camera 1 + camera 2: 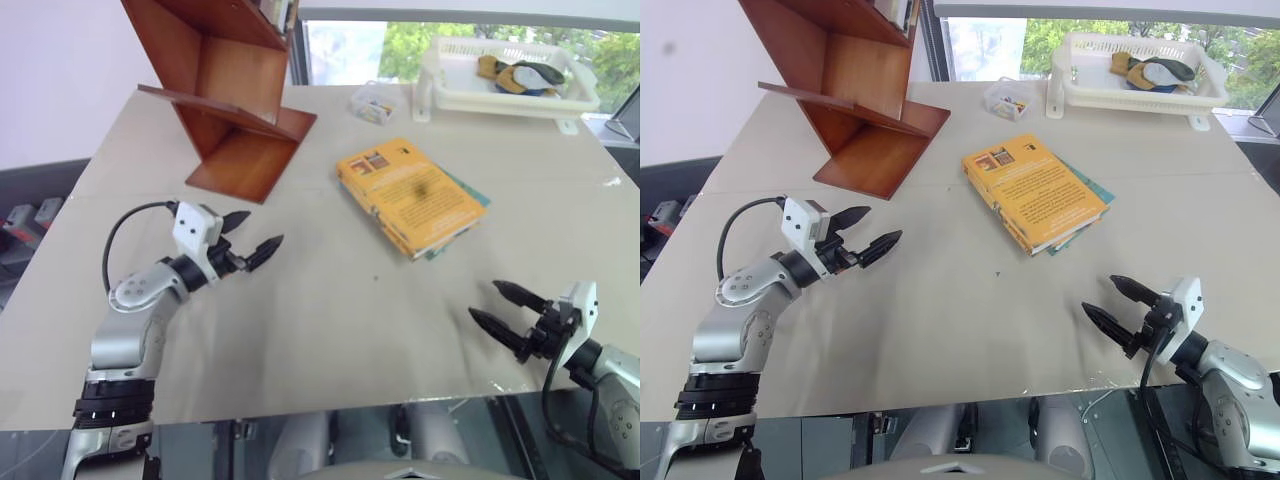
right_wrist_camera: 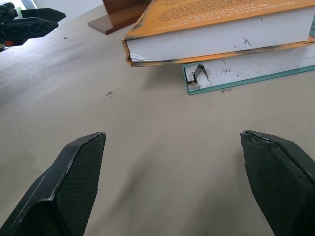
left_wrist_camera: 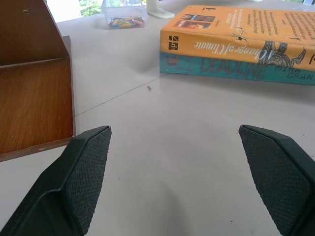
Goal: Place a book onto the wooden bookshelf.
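Nearest, the right gripper point(image 1: 1120, 304) hangs just over the front right of the desk point(image 1: 970, 330), its jaws spread wide and holding nothing; the inner faces of its black fingers point(image 2: 78, 177) are finely cross-hatched. The left gripper point(image 1: 252, 235) stands over the desk's left side, its jaws likewise wide apart and empty, with the same textured fingertips. The desk is a smooth, matte beige slab with faint scratches and specks.

Past the middle, well apart from both grippers, the book point(image 1: 410, 193) lies flat, a thick orange-yellow paperback stacked on a thinner teal book point(image 3: 231, 71). Its page block is white with scuffed corners; the teal one's corner is torn. The spine print is large enough to read.

Further back on the left stands the bookshelf point(image 1: 235, 90), polished reddish-brown wood in slanted boards and angular bays; its top is cut off by the frame. At the far edge sit a small clear box point(image 1: 373, 103) of coloured bits and a white slotted plastic basket point(image 1: 450, 95), whose contents are hard to make out.
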Robot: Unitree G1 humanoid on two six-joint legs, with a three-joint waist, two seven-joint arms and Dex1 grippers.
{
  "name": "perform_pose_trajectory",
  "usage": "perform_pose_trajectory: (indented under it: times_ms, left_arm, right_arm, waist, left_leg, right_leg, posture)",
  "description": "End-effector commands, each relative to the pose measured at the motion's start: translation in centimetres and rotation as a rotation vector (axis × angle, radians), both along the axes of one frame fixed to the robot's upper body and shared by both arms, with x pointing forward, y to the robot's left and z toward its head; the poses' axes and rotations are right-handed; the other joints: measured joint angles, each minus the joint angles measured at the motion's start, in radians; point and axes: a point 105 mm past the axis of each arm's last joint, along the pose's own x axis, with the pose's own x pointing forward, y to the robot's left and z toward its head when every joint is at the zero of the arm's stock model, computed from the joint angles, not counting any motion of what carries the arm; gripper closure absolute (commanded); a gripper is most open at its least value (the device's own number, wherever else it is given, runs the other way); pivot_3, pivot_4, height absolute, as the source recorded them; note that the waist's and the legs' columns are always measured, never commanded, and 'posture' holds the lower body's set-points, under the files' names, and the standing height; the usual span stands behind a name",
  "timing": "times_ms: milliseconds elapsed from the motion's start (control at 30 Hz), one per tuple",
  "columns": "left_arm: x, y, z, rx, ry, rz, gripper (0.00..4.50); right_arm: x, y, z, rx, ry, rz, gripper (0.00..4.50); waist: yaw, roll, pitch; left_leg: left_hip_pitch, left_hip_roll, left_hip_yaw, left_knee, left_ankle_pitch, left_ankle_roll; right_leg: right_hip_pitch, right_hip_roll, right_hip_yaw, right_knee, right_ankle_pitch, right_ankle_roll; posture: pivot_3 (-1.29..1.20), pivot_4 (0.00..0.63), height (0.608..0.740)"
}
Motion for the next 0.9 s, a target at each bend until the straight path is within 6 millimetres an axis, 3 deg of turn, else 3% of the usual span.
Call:
perform_pose_trajectory:
  times_ms: [33, 900]
  left_arm:
    - [-0.4, -0.2, 1.5, -0.004, -0.062, -0.009, 0.08]
    - [-0.9, 0.0, 1.4, -0.005, -0.059, -0.016, 0.08]
  right_arm:
    - [0.2, 0.1, 0.7, -0.014, -0.045, 0.01, 0.0]
    - [1.6, -1.3, 0.0, -0.024, -0.026, -0.079, 0.0]
  waist:
    - [0.0, 0.0, 0.0]
    - [0.0, 0.0, 0.0]
  left_leg:
    - [0.0, 0.0, 0.0, 0.0, 0.0, 0.0]
    - [0.0, 0.0, 0.0, 0.0, 0.0, 0.0]
  right_leg:
    - [0.0, 0.0, 0.0, 0.0, 0.0, 0.0]
    - [0.0, 0.0, 0.0, 0.0, 0.0, 0.0]
  posture:
    - [0.0, 0.15, 0.707]
    - [0.0, 0.15, 0.707]
